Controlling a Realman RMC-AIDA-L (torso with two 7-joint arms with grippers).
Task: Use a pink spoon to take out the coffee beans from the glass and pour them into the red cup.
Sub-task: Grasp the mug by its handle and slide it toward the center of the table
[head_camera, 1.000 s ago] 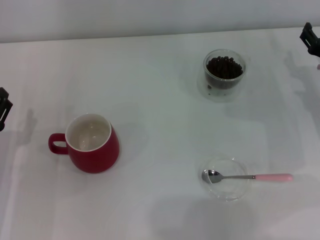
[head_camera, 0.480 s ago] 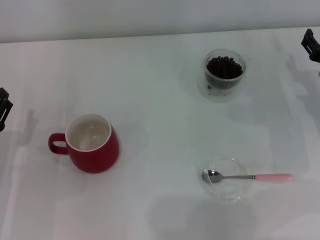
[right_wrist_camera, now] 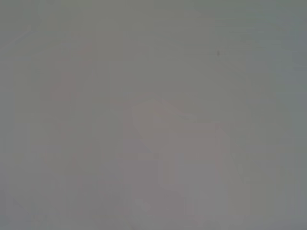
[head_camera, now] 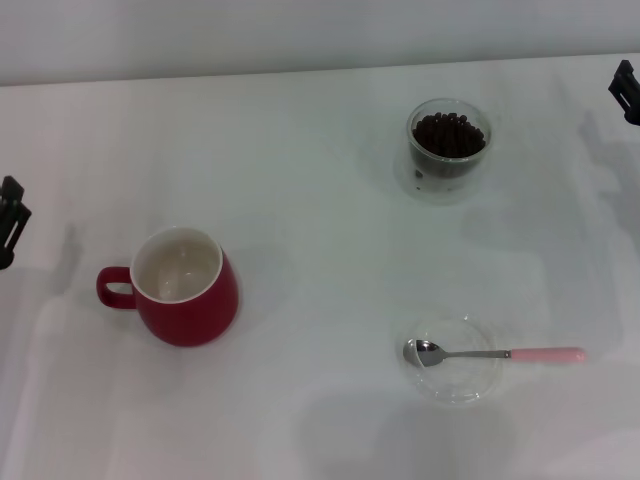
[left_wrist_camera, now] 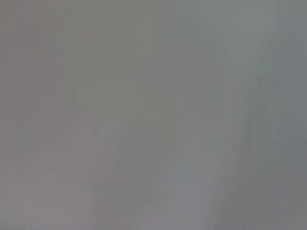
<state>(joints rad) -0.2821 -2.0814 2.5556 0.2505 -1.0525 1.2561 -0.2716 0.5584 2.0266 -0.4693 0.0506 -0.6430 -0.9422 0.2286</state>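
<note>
In the head view the pink spoon (head_camera: 500, 354) lies with its metal bowl in a shallow clear saucer (head_camera: 452, 360) at the front right, its pink handle pointing right. The glass (head_camera: 448, 148) stands at the back right, holding a heap of dark coffee beans (head_camera: 448, 134). The red cup (head_camera: 184, 286) sits at the left with its white inside bare and its handle to the left. My left gripper (head_camera: 9, 222) shows only at the left edge, a short gap left of the cup's handle. My right gripper (head_camera: 626, 90) shows only at the right edge, beyond the glass. Both wrist views show only blank surface.
Everything rests on a white table (head_camera: 310, 200) that meets a pale wall along the back. Wide bare table lies between the red cup and the two glass vessels.
My right gripper has drawn further toward the right edge. My left gripper has shifted slightly at the left edge. The cup, glass and spoon have not moved.
</note>
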